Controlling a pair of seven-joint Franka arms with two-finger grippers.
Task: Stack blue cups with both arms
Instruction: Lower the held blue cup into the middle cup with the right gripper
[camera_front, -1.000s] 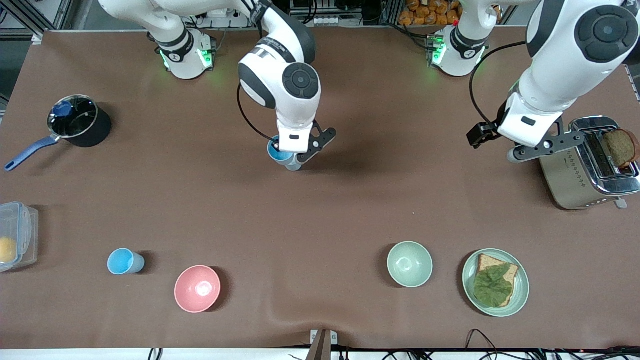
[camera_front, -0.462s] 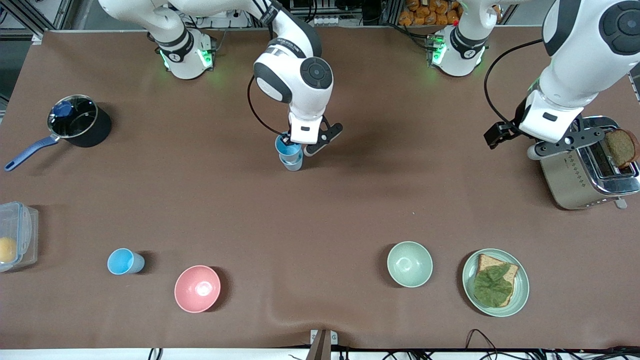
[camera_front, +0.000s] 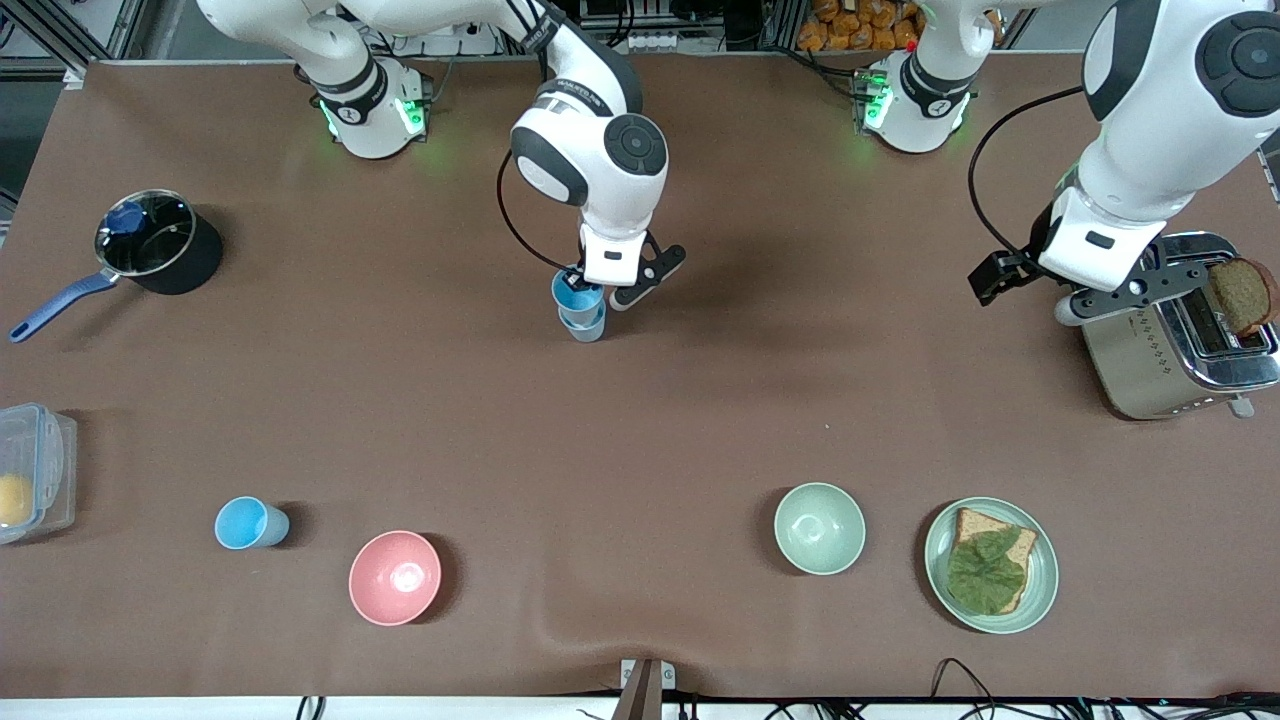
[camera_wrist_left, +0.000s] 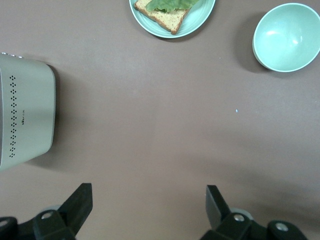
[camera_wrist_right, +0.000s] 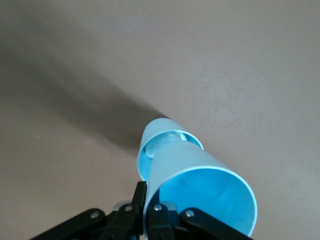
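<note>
My right gripper (camera_front: 592, 292) is shut on the rim of a bright sky-blue cup (camera_front: 577, 293) over the table's middle. In the right wrist view the gripper (camera_wrist_right: 148, 200) pinches that cup's (camera_wrist_right: 200, 182) wall. The cup is tilted, with its base inside a duller grey-blue cup (camera_front: 588, 327) that stands on the table and also shows in the right wrist view (camera_wrist_right: 162, 131). A third blue cup (camera_front: 245, 523) stands alone near the front camera, toward the right arm's end. My left gripper (camera_front: 1130, 290) is open and empty in the air beside the toaster; its left wrist view (camera_wrist_left: 148, 200) shows only bare table between the fingers.
A toaster (camera_front: 1175, 340) with bread stands at the left arm's end. A pale green bowl (camera_front: 819, 528) and a plate (camera_front: 1040, 590) with bread and lettuce sit near the front camera. A pink bowl (camera_front: 394, 577), a clear container (camera_front: 35, 470) and a black pot (camera_front: 160, 245) are toward the right arm's end.
My right gripper carried the sky-blue cup a little toward the left arm's end, onto the grey-blue cup. My left arm drew back toward the toaster, then held still.
</note>
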